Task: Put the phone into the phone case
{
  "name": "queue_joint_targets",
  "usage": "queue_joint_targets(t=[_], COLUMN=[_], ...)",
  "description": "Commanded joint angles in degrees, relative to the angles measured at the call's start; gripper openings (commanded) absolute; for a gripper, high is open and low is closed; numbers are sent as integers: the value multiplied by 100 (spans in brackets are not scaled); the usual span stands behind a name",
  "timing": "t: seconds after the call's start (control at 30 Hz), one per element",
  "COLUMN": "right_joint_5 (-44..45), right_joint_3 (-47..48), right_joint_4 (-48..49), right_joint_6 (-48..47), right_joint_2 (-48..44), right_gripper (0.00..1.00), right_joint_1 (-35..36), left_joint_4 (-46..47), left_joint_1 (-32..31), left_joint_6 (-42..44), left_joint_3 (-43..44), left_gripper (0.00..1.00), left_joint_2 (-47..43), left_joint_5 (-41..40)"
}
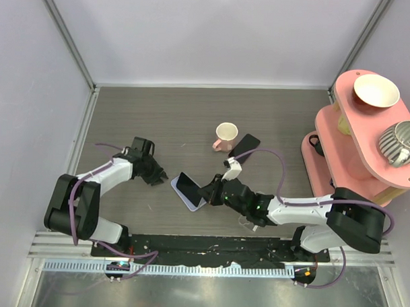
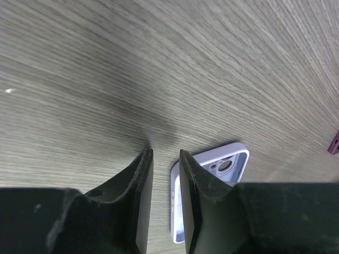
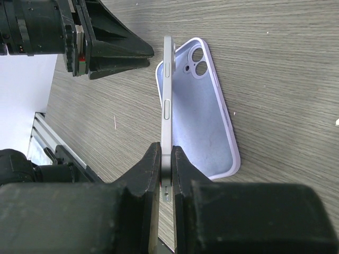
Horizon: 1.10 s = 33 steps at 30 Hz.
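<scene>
Table (image 1: 193,119): wood grain, walled at the left and far sides, with bare room across its far and left parts. Pink stand (image 1: 347,138) fills the right edge, well apart from the work area.

Right gripper (image 3: 166,153): fingers clamped on the lower end of the phone (image 3: 168,90), which is held on edge.

Left gripper (image 2: 165,159): fingers a narrow slit apart with nothing between them, tips low by the table just beside a case corner.

Case (image 3: 206,116): lilac, flat near front centre, open side up, camera cutout toward the left gripper.

Phone: silver side rail with two buttons showing, standing along the case's long rim.

Cup (image 1: 225,135): near, beyond the case.
</scene>
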Motion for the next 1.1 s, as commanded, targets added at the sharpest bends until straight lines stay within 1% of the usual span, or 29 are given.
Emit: queue_joint_targets(t=[0.0,0.13,0.23,0.37,0.53,0.8,0.9,1.0,1.07], right_joint_5=[251,269,287,278,102,14,14,-56,-126], right_joint_3=[53,18,-8,-122,-246,-202,-245,-325,-342], right_joint_4=[491,465,447,465,728,773,764,790,790], right_joint_6=[384,472,516,648,797,771,859,991,1035], right_joint_2=[55,160,205,353,626,890,960,1039,1162], right_gripper=[1,1,1,1,1,1,1,1,5], right_joint_1=[20,20,20,20,20,20,11,20,20], left_joint_4=[455,718,736,728,745,772,772,763,772], left_joint_1=[11,2,-42,-77,-112,-182,-200,-209,-218], left_joint_6=[80,27,-8,-35,-35,-35,-9,35,53], left_joint_3=[-211,-404,-466,-598,-730,-800,-835,-853,-853], left_gripper=[30,30,30,29,29,27,22,6,1], left_joint_2=[108,143,161,91,-6,82,64,82,108], left_joint_5=[287,542,648,683,648,701,701,736,745])
